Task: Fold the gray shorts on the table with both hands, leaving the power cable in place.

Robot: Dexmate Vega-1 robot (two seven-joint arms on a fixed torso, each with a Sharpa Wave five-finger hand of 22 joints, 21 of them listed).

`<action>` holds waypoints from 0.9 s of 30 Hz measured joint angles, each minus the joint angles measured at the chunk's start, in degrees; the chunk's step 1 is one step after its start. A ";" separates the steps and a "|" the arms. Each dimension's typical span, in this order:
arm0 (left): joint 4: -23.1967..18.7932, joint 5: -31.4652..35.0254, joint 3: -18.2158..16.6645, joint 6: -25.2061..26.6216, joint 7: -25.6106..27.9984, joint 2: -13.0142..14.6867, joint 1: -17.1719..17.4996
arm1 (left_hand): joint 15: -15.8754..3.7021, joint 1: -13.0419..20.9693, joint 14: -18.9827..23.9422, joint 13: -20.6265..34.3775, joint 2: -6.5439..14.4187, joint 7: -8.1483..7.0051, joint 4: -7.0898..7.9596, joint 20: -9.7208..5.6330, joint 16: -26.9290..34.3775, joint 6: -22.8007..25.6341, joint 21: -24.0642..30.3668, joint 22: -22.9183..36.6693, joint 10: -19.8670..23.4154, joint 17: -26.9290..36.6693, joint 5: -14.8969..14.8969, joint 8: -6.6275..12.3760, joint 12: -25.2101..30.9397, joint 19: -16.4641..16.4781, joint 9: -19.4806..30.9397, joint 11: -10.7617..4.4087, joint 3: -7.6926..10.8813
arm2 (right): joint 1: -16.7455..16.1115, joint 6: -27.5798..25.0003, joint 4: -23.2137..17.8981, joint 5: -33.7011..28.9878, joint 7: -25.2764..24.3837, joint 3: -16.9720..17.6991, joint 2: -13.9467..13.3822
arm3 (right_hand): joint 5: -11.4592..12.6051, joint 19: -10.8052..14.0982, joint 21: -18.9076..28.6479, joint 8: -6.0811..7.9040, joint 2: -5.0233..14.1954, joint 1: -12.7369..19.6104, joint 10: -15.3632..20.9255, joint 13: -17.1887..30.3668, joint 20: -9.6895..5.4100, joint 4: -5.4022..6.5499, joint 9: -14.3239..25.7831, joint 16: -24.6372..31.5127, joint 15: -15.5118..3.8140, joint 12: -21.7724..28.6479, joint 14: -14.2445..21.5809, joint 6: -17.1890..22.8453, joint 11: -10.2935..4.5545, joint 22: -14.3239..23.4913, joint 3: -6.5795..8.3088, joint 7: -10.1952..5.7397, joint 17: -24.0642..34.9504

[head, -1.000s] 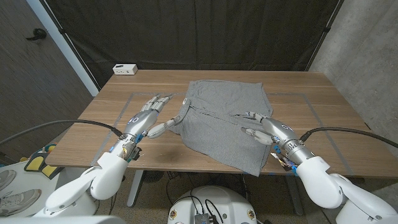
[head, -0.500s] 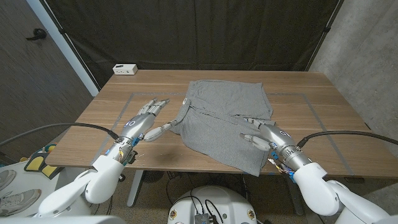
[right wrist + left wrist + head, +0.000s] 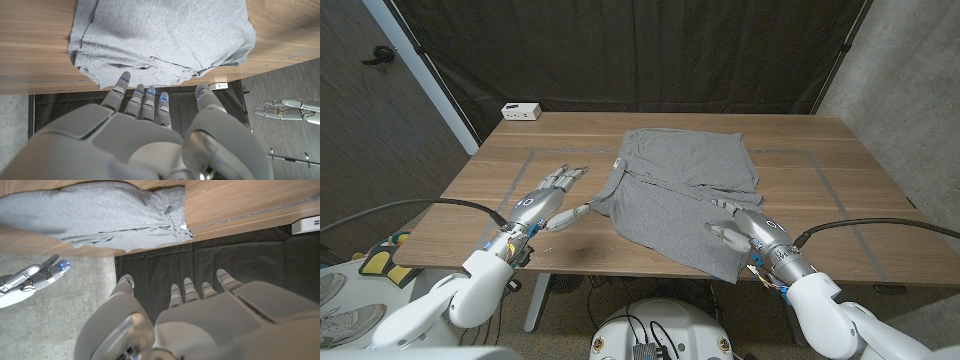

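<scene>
The gray shorts (image 3: 685, 190) lie spread and partly folded in the middle of the wooden table (image 3: 820, 150), one leg reaching toward the near edge. My left hand (image 3: 548, 196) hovers just left of the shorts' left edge, fingers apart, holding nothing. My right hand (image 3: 745, 226) is over the shorts' near right part, fingers extended and apart, with no cloth in them. The left wrist view shows the shorts (image 3: 100, 212) beyond my left hand (image 3: 200, 317), and the right hand (image 3: 32, 277) to the side. In the right wrist view, the shorts (image 3: 160, 35) lie beyond my right hand (image 3: 150, 135).
A white power block (image 3: 521, 111) sits at the table's far left corner, also seen as the block (image 3: 306, 225) and the block (image 3: 220, 85). Tape lines mark the tabletop. A black curtain hangs behind the table. Bare wood lies to both sides of the shorts.
Both hands have drawn back toward the near edge of the table. The left hand's thumb has moved off the shorts' left edge. The shorts have not moved.
</scene>
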 measured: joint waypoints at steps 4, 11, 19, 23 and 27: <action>-0.05 0.78 -0.50 0.72 -1.31 0.19 0.26 | -0.21 0.23 0.22 0.00 -0.22 0.11 -0.30 -0.13 0.00 0.69 0.00 -0.01 0.31 0.00 0.00 0.01 0.00 0.13 0.00 -0.31 -0.17 | 0.01 -1.31 0.00 -0.24 -0.68 -1.28 -0.26 | 0.00 0.22 0.00 0.00 -0.02 -0.02 0.31 0.00 0.22 -0.21 0.00 0.00 0.00 0.00 0.00 0.24 0.30 0.00 -0.21 -0.09 -0.11; -0.11 2.03 -0.89 1.72 -3.29 0.64 0.34 | -0.61 0.75 0.00 -0.01 -0.30 -0.17 -0.96 -0.60 0.00 0.98 0.00 -0.01 0.72 0.01 0.00 0.00 0.00 0.61 0.00 -0.72 -0.02 | 0.02 -4.06 -0.18 -1.19 -1.81 -3.66 -0.71 | 0.00 0.31 0.00 0.00 -0.95 0.33 0.84 0.00 0.31 -0.44 0.00 0.00 -0.32 0.00 0.32 0.96 0.22 -0.16 -0.43 -0.18 -0.19; 0.43 3.60 -0.94 2.97 -5.59 1.77 -0.43 | -0.92 1.44 0.31 -0.01 -0.52 -0.38 -1.61 -0.91 0.00 0.75 0.00 0.00 1.04 0.01 0.00 0.00 0.00 0.93 0.00 -1.03 -0.20 | -0.34 -6.99 -0.68 -1.85 -3.06 -5.92 -1.58 | 0.00 0.80 0.00 0.00 -1.54 0.92 1.22 0.00 0.34 -1.01 0.00 0.00 -0.10 0.00 0.72 1.22 -0.01 -0.16 -0.33 0.08 -0.38; 0.67 4.40 -0.67 3.52 -6.18 2.34 -0.85 | -1.15 1.73 0.54 -0.01 -0.82 -0.38 -2.05 -1.29 0.00 0.75 0.00 0.00 1.44 0.01 0.00 0.00 0.01 1.35 0.00 -1.44 -0.18 | -0.20 -8.70 -0.77 -2.67 -3.65 -7.43 -1.85 | 0.00 1.15 0.00 0.00 -1.66 1.39 1.59 0.00 0.10 -1.44 0.00 0.00 -0.40 0.00 1.02 1.77 -0.37 -0.16 -0.29 -0.19 -0.48; 0.84 5.79 -0.22 4.41 -6.67 2.87 -1.23 | -1.63 2.87 1.03 -0.01 -0.90 -0.52 -2.85 -1.19 0.00 0.61 0.07 0.00 1.76 0.01 0.00 0.00 0.01 2.28 0.00 -1.76 0.16 | 0.19 -10.15 -0.79 -3.78 -4.35 -9.36 -2.06 | 0.00 2.08 0.00 0.00 -2.10 2.62 2.09 0.00 -0.03 -2.07 0.00 0.00 -0.93 0.00 1.56 2.71 -0.43 -0.15 0.05 -0.05 -0.65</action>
